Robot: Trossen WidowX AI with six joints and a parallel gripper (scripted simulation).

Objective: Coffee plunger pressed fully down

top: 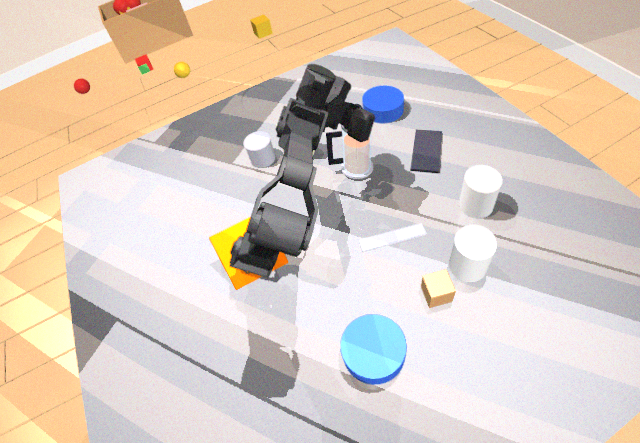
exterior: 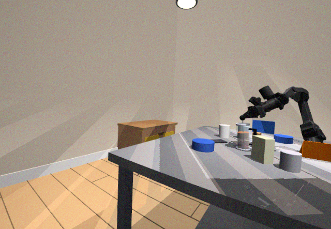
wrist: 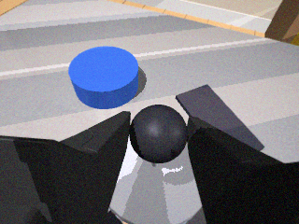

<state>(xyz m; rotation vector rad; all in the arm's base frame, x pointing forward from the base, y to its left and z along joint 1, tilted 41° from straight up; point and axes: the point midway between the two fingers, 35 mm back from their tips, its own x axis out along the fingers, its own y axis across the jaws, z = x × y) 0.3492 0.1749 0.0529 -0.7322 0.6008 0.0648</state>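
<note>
The hand (wrist: 159,135) is gripping the plunger knob (wrist: 159,133), a dark ball sitting squarely between the two black fingers, which are pressing against it on either side. In the top view the hand (top: 360,127) is positioned directly over the coffee press (top: 357,158), which is standing upright on the grey striped surface (top: 465,324). The press is showing a clear body with an orange-tan band near its top and a black C-shaped handle (top: 333,147) on the side facing the arm.

From the exterior view the arm (exterior: 304,114) is reaching out from its orange base plate (exterior: 318,151) and angling the hand (exterior: 242,117) down onto the press (exterior: 243,140) (the knob itself is too small to make out there).

A dark blue disc (top: 383,103) is lying just beyond the press, with a dark flat slab (top: 427,150) near it on the other side. A small white cylinder (top: 259,149) is standing on the far side of the arm. Two larger white cylinders (top: 480,190) and (top: 472,252) are standing well apart from the press, with a tan cube (top: 437,287) beside the nearer one. A light blue disc (top: 373,347) is lying toward the near edge of the surface.
</note>
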